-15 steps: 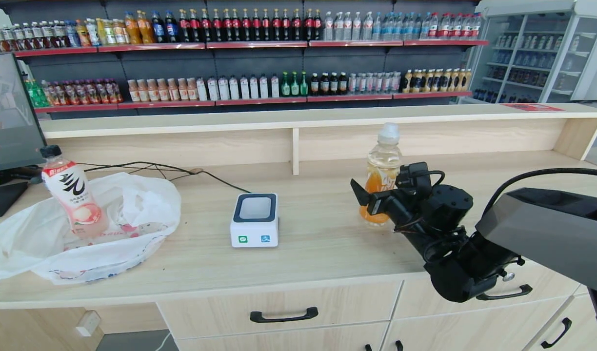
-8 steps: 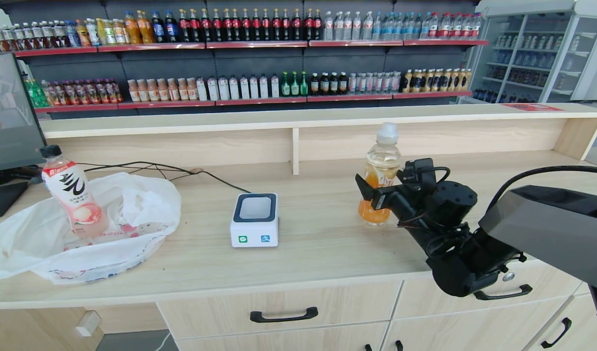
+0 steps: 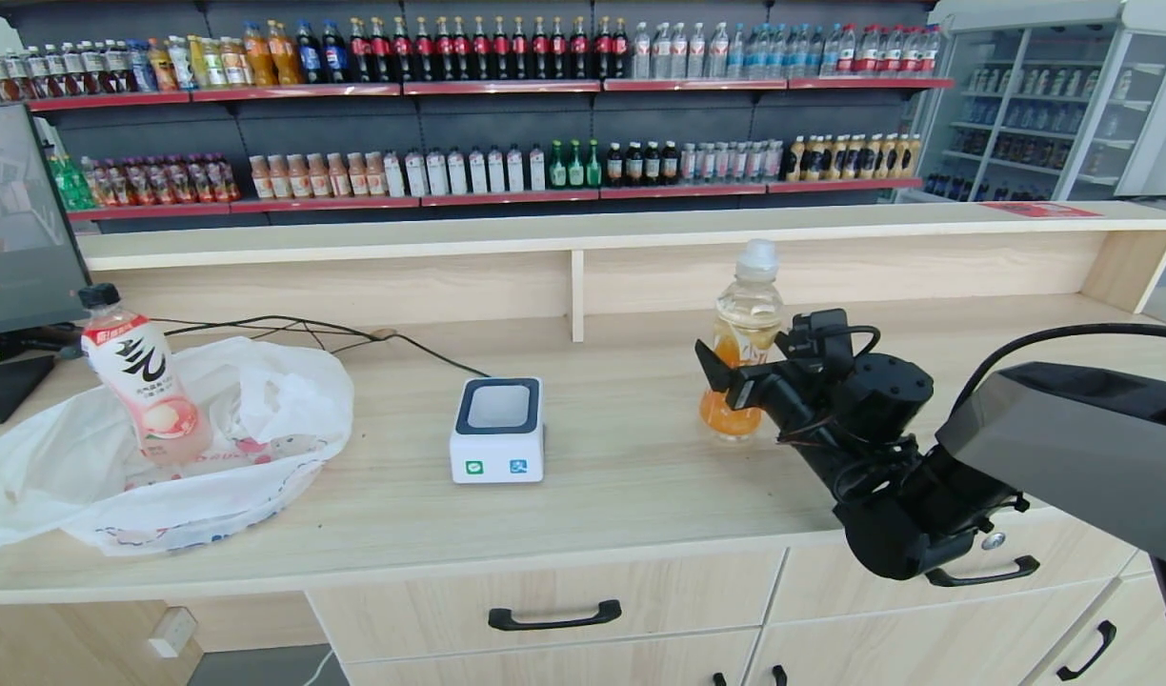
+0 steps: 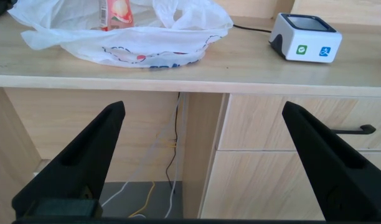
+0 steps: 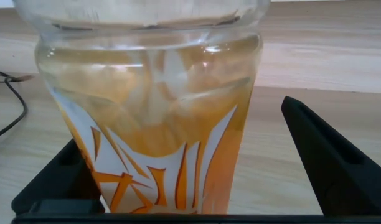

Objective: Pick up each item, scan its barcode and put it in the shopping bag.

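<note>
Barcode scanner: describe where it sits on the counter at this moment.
In the head view the barcode scanner sits on the counter, between the shopping bag to the robot's left and the orange bottle to its right.

A: Any readable text?

B: Hardly. Pink bottle [image 3: 143,381] standing in the shopping bag [image 3: 288,391] has big black brush characters down its white label and a red band with white print above; neither can be made out.

A: Scanner?

B: Scanner [image 3: 497,429] front has two small square icons, a green icon [image 3: 474,468] and a blue icon [image 3: 518,467]. White symbols, no words.

A: Orange bottle?

B: Orange bottle [image 3: 743,343] label shows white slanted strokes on orange, lettering unreadable. Bag print is red and blue, too small. Same for the red sign [image 3: 1040,210] on the upper counter [image 3: 640,229] and the shelf bottles [image 3: 507,48].
</note>
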Motion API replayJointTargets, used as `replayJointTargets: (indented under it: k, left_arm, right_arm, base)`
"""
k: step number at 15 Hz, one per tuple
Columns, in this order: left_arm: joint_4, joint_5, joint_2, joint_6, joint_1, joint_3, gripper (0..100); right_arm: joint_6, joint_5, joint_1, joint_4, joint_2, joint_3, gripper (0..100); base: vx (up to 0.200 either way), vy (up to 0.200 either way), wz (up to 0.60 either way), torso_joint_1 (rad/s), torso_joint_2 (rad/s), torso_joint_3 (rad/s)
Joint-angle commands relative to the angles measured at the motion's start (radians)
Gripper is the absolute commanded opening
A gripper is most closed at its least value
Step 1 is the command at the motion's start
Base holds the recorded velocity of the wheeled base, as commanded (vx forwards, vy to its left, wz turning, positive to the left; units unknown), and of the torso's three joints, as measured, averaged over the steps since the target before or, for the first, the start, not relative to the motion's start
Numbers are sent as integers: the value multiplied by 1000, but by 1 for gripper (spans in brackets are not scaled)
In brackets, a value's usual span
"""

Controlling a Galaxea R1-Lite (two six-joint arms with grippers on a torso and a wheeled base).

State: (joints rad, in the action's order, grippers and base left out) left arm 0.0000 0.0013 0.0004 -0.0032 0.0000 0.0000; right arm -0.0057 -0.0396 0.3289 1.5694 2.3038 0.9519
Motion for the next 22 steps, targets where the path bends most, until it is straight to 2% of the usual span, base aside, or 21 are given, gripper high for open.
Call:
replayJointTargets:
  k: [1, 14, 18, 22]
  left_arm:
    - [0, 0, 0, 0, 0, 0, 100]
    - [0, 0, 0, -1, 0, 0, 100]
    - [-2, 0, 0, -3, 0, 0, 100]
    - [-2, 0, 0, -4, 0, 0, 100]
  right_arm:
    - [0, 0, 1, 1, -4, -1, 0]
    - [0, 0, 27, 1, -152, -44, 0]
    - [-7, 0, 104, 1, -251, -84, 0]
    - [-39, 0, 257, 1, -362, -176, 0]
  base:
    - [0, 0, 0, 0, 0, 0]
    - [0, 0, 0, 0, 0, 0]
    - [0, 0, 0, 0, 0, 0]
    - [0, 0, 0, 0, 0, 0]
